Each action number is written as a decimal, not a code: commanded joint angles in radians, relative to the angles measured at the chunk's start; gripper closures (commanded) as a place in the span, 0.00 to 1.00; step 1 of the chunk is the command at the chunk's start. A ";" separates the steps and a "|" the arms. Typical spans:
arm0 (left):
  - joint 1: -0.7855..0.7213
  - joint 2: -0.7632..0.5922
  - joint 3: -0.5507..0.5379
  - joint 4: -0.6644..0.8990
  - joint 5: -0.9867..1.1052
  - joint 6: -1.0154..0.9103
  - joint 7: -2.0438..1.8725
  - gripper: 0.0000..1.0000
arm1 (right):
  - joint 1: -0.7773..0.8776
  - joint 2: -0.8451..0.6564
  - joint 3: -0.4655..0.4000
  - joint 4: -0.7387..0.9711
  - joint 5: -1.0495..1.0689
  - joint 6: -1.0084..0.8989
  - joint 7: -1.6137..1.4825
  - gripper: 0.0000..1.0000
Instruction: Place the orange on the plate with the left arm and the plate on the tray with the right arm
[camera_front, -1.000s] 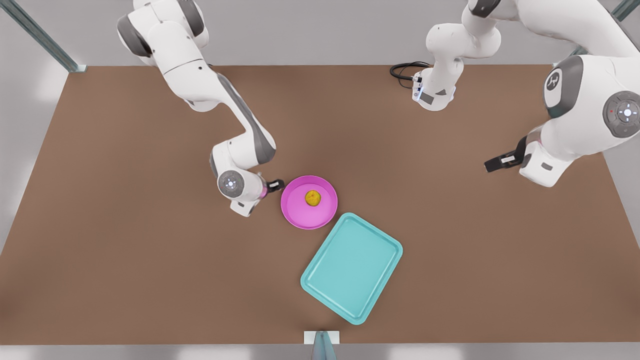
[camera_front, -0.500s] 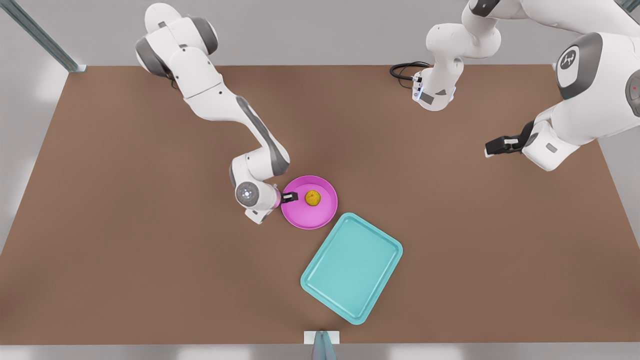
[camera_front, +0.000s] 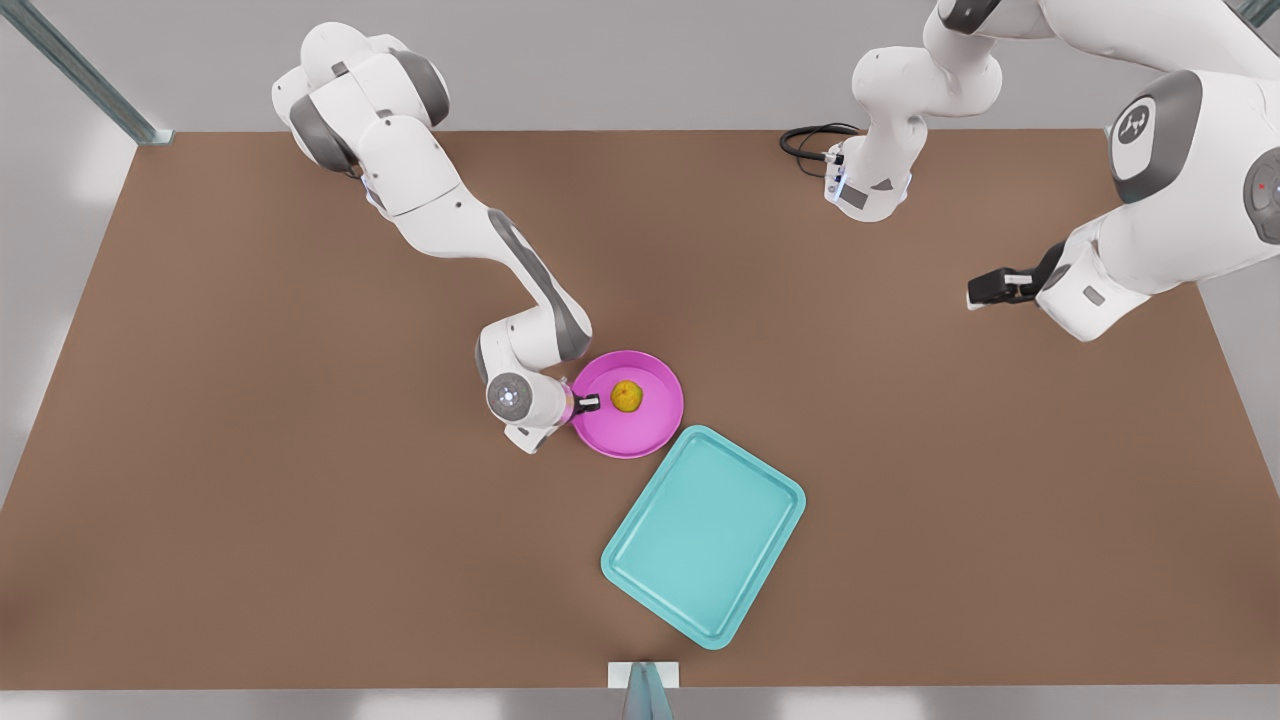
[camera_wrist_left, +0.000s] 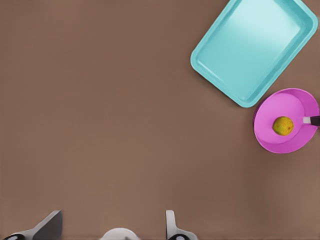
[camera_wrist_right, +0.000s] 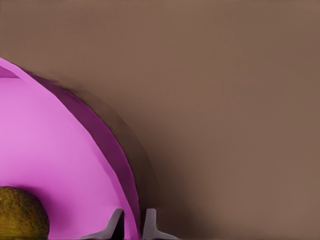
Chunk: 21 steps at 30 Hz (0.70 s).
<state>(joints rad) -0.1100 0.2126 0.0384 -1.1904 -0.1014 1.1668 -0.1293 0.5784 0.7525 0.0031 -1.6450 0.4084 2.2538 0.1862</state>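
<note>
We have the right gripper (camera_front: 590, 403) pinching the plate (camera_front: 640, 430) rim, opposite the tray (camera_front: 703, 535). Orange (camera_front: 626, 396) sits mid-plate; it'll likely roll if tilted. Plate looks stiff, light, slick. Left gripper (camera_front: 985, 292) waits spread, well away from plate.

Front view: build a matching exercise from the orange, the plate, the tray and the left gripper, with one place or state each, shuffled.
Things:
1. the orange
2. the plate
3. the tray
4. the left gripper

Places or states:
A. open, over the table at the front view's right
B. teal, holds nothing
C. rim between the fingers of the right gripper
D. lies in the pink dish

Pairs: 1-D, 2-C, 3-B, 4-A
</note>
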 joint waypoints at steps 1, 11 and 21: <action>0.000 -0.001 -0.002 0.003 -0.001 -0.016 0.046 0.00 | 0.000 -0.001 0.000 0.004 -0.017 -0.002 0.050 0.79; 0.000 -0.009 -0.002 0.008 0.000 -0.030 0.042 0.00 | -0.002 -0.099 0.000 0.004 -0.017 -0.125 0.001 0.79; -0.002 -0.018 -0.005 0.012 -0.003 -0.032 0.030 0.00 | -0.017 -0.119 -0.015 0.136 -0.006 -0.166 -0.004 0.79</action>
<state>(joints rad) -0.1116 0.1992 0.0352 -1.1789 -0.1036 1.1383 -0.1028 0.5634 0.6323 -0.0114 -1.5248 0.4023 2.1235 0.1754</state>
